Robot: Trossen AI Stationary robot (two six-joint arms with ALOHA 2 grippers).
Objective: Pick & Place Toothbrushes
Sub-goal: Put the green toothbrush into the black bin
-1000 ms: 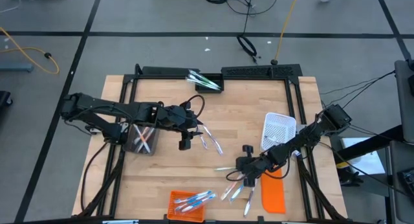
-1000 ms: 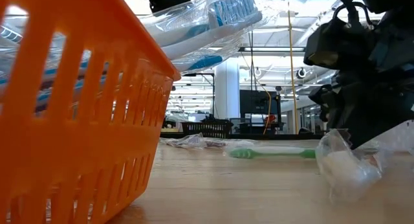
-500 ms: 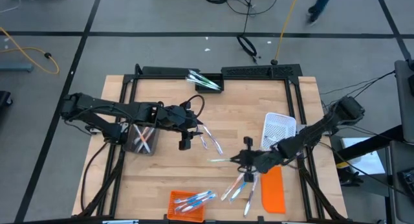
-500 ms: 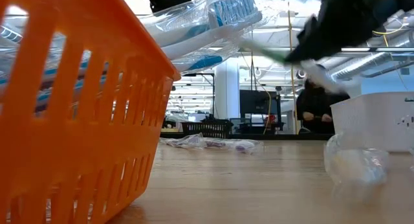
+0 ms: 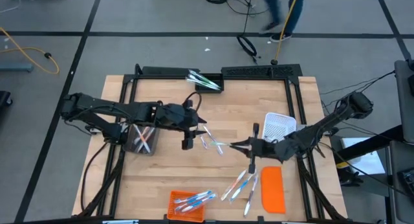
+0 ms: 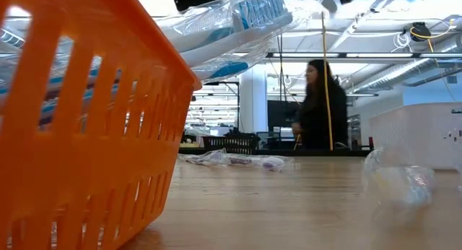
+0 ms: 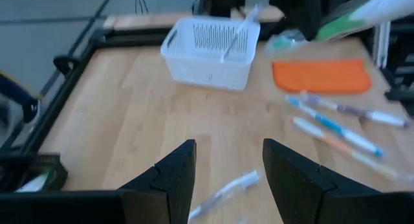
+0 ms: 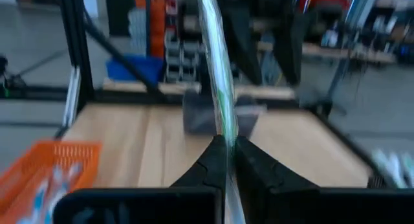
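My right gripper hangs over the table's middle, left of the white mesh basket, shut on a green-and-white toothbrush. My left gripper is open above a few wrapped toothbrushes that lie flat on the wood; one of them shows between its fingers, untouched. More toothbrushes lie loose near the table's near edge. Others sit in the orange basket and in the grey bin. My right gripper pinches the green toothbrush between its two fingers near one end. Its fingers lie about level and point toward the table's left. The brush's free length runs on ahead of the fingertips, along them. It is lifted clear of the table.
A flat orange lid lies by the loose toothbrushes at the near right. A further bundle of toothbrushes rests at the far rail. The orange basket fills the low view's left. A person walks in the room beyond.
My right gripper has risen from the table and moved toward the far edge, carrying the green toothbrush. The brush lay flat on the wood a second ago and now is lifted clear. A person has walked across the room behind.
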